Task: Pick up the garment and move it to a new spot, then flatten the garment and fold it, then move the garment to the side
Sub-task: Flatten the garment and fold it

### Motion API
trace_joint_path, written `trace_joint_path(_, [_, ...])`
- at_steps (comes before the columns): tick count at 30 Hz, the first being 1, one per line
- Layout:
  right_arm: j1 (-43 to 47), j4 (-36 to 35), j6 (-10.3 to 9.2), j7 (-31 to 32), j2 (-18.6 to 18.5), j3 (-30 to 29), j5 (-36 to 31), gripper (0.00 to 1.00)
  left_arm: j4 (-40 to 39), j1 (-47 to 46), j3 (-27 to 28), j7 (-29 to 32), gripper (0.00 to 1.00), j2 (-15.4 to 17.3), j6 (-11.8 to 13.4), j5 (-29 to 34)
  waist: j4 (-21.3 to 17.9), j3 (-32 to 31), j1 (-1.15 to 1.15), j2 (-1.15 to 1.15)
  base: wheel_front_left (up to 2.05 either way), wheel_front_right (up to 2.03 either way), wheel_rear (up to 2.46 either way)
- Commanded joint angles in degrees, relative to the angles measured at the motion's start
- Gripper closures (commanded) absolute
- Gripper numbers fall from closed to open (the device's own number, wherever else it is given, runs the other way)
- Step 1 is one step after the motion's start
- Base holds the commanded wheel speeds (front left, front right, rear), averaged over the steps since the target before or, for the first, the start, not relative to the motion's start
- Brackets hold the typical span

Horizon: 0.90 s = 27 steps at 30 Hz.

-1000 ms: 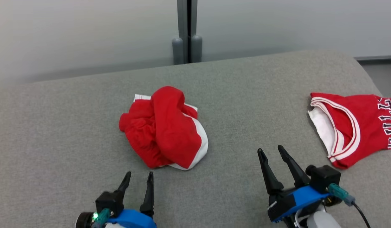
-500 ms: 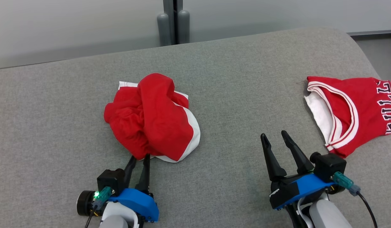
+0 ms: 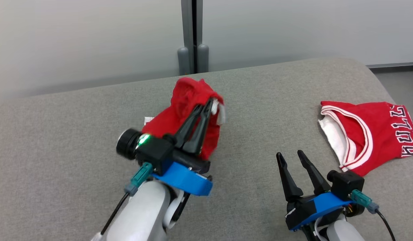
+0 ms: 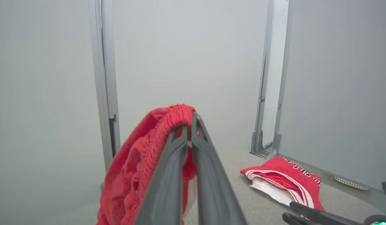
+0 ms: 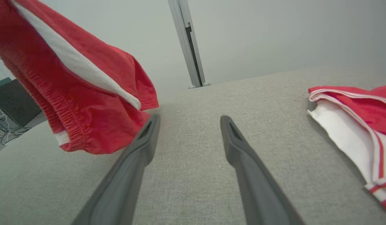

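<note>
While left gripper (image 3: 210, 103) is clamped shut on the waistband (image 4: 179, 113) of the red shorts (image 3: 188, 93), they hang long-axis down beneath it, left of the wide-open, empty right gripper (image 3: 290, 154).

**Left end effector** (image 3: 207, 103): one second ago it sits at the lower left of the head view, fingers spread, short of the cloth. Half a second ago its tips reach the near edge of the heap. Now it stands raised at the middle of the frame, fingers pressed together on the elastic waistband.

**Red garment** (image 3: 188, 95): formerly a crumpled heap lying on the bench (image 3: 59, 150). It is now gathered up and hangs from the clamped fingers, draping down at their left in the left wrist view. Whether its lowest fold touches the bench cannot be told.

**Left forearm:** it now rises into the lower left of the head view.
</note>
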Motion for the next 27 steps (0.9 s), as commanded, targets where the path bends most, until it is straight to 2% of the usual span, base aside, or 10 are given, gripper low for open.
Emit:
trace_joint_path(1, [0.98, 0.25, 0.01, -0.03, -0.16, 0.07, 0.31, 0.0, -1.16, -3.44, -1.88, -0.15, 1.0, -0.07, -0.28, -0.1, -1.4, -1.37, 0.01, 0.0, 0.0, 0.0, 0.0])
trace_joint_path(6, [1.6, 0.53, 0.01, -0.03, -0.16, -0.7, 0.46, 0.0, -2.71, -10.92, -7.83, -0.15, 1.0, -0.04, 0.05, -2.69, -3.49, -2.38, 0.01, 0.0, 0.0, 0.0, 0.0])
trace_joint_path(11, [2.24, -0.46, 0.01, -0.03, -0.13, -2.85, 0.09, 0.0, -2.14, -11.2, -9.66, -0.15, 1.0, 0.12, 1.41, -3.59, -2.67, -1.74, 0.01, 0.0, 0.0, 0.0, 0.0])
trace_joint_path(15, [2.12, -1.45, 0.01, -0.04, -0.13, -4.17, 0.32, 0.0, 1.54, -6.86, -6.72, -0.15, 1.0, 0.4, 1.31, -1.7, 0.14, -1.09, 0.01, 0.0, 0.0, 0.0, 0.0])
trace_joint_path(20, [2.3, -2.13, 0.01, -0.03, -0.16, -3.96, 0.55, 0.0, 7.6, 3.29, -1.85, -0.15, 1.0, 3.5, 0.82, -1.11, 3.62, -0.7, 0.01, 0.0, 0.0, 0.0, 0.0])
trace_joint_path(27, [3.35, -1.03, 0.01, -0.03, -0.18, -2.48, -0.21, 0.0, 16.54, 13.23, 7.01, -0.16, 1.0, 3.57, 3.1, -2.9, 6.13, -2.0, 0.01, 0.0, 0.0, 0.0, 0.0])
